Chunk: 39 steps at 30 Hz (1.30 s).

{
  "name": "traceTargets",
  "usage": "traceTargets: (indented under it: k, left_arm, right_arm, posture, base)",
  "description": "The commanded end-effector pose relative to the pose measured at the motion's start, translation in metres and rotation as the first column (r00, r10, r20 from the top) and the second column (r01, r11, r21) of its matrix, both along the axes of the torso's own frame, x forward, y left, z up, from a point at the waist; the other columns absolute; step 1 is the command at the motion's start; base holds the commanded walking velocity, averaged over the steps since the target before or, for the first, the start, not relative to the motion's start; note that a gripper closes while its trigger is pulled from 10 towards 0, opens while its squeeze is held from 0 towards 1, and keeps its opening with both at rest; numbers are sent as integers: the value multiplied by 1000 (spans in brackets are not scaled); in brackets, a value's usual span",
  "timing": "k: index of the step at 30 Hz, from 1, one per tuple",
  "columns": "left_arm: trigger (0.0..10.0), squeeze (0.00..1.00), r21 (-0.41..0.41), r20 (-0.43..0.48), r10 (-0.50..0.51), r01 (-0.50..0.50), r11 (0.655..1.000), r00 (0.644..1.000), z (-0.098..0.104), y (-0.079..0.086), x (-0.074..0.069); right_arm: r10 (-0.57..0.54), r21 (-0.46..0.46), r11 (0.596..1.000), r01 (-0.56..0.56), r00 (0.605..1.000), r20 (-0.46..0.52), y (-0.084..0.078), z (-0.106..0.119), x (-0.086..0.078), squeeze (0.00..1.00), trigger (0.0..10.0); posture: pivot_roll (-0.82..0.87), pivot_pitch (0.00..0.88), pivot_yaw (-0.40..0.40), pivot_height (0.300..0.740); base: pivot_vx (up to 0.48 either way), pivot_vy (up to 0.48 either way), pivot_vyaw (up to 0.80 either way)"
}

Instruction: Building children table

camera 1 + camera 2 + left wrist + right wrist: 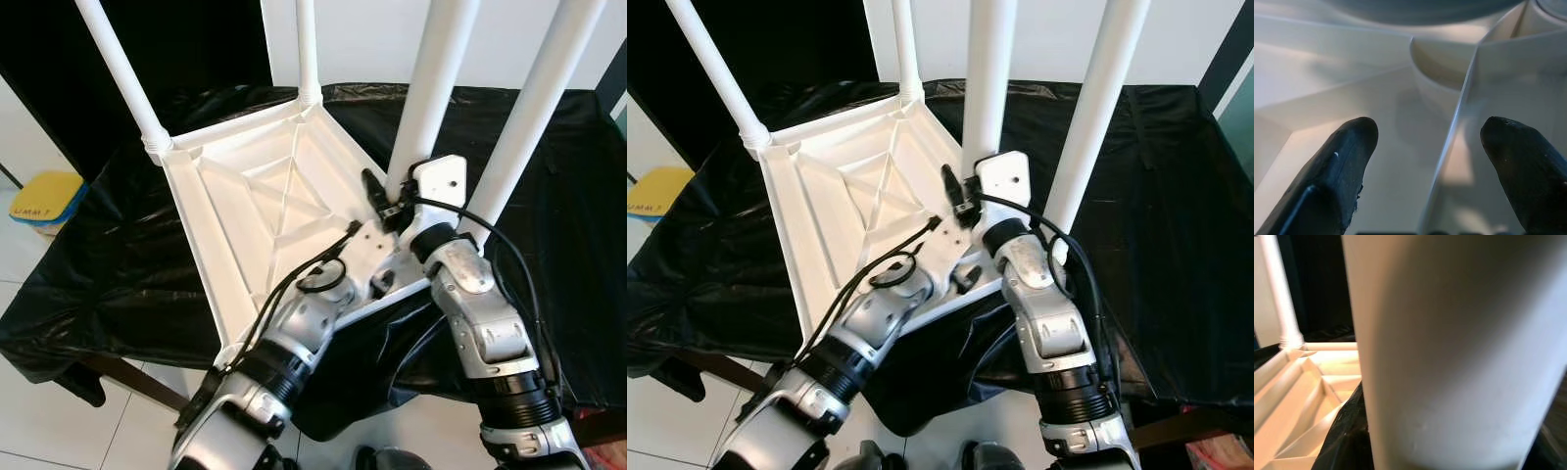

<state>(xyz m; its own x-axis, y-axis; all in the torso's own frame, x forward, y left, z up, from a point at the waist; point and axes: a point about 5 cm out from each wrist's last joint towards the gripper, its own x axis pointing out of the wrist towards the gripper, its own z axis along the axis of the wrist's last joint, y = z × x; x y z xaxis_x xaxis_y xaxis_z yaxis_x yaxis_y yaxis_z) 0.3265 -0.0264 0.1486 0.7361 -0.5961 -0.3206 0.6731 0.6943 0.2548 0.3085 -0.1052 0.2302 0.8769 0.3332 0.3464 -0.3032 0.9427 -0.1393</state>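
Head stereo pair looking forward and down, both eyes sharing the upturned white table [265, 186] on black sheeting [108, 255], left wrist camera close along its fingers [1342, 166] into the ribbed underside, right wrist camera pressed near a leg [1459, 347]

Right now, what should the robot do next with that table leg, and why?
Probably fit the near white leg into the empty corner with the right hand. That hand wraps its base, only three legs already stand in the upturned tabletop, and the open left hand rests beside it.
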Motion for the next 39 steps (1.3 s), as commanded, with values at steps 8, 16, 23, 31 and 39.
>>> traceTargets:
  k: [8,16,23,31,39]
  left_arm:
    - [10000,0,-104,121,208,-196,975,971,26,-1,15]
    - [10000,0,-119,112,-23,36,992,993,35,40,16]
    - [10000,0,-49,22,-129,130,990,991,24,63,8]
    - [10000,0,37,-118,-322,328,944,939,5,85,-21]
    - [10000,0,130,-192,-295,322,938,936,-11,96,-25]
  right_arm:
    - [44,-1,999,-44,999,6,10,2,-2,0,10000]
    - [38,1,999,-38,999,9,8,3,-2,0,10000]
    - [39,-1,999,-39,999,11,8,3,-1,0,10000]
    - [34,-2,999,-34,999,14,8,5,0,0,10000]
    - [29,-1,1000,-29,999,17,7,6,1,0,10000]
  posture:
    - [-173,105,24,740]
    - [-164,108,20,740]
    - [-158,108,18,740]
    - [-153,114,17,740]
    - [-152,123,19,740]
  base:
    - [0,0,0]
    - [0,0,0]
    - [0,0,0]
    - [0,0,0]
    - [0,0,0]
